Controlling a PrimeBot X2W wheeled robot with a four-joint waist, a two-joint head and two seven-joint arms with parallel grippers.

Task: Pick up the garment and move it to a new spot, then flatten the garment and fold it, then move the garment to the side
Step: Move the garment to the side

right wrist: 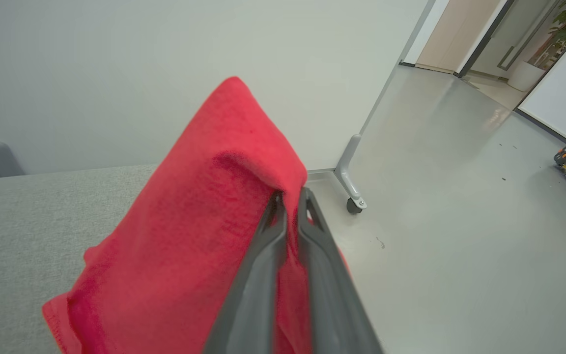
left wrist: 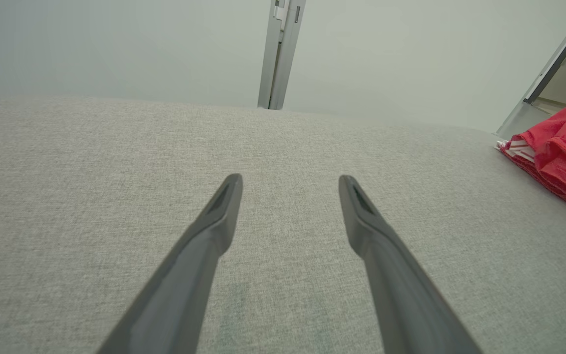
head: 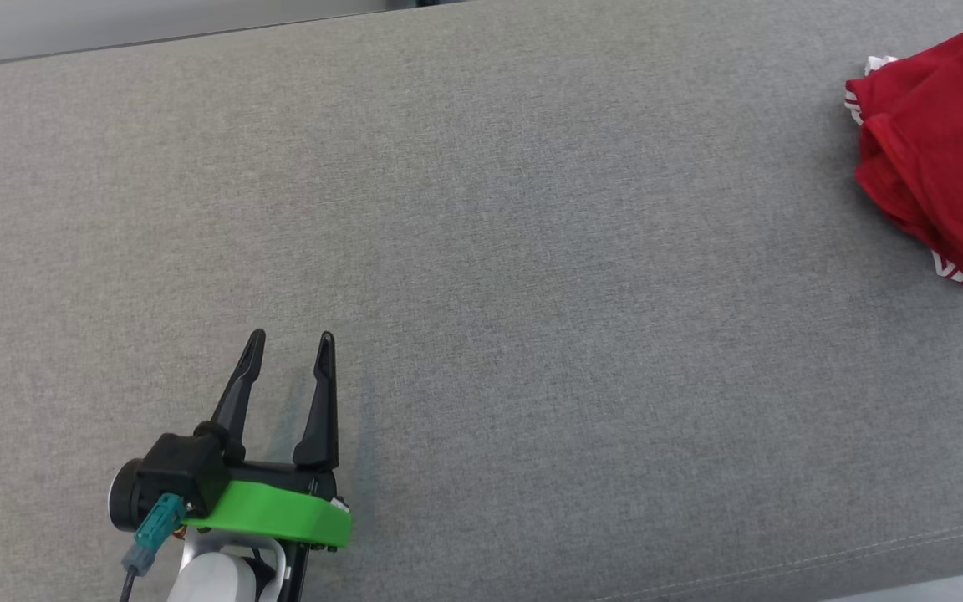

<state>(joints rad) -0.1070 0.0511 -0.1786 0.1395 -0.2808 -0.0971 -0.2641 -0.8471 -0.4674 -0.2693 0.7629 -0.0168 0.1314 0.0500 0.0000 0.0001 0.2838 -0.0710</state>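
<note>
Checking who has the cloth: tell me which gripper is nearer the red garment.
Right. The right gripper is shut on the red garment. The left gripper is open over the grey surface, well to the garment's left.

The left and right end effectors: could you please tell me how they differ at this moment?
The left end effector stands open and empty; the right end effector is shut on the red garment. The left one is above the grey surface; the right one is near that surface's edge, floor beyond. Both have two long dark fingers.
</note>
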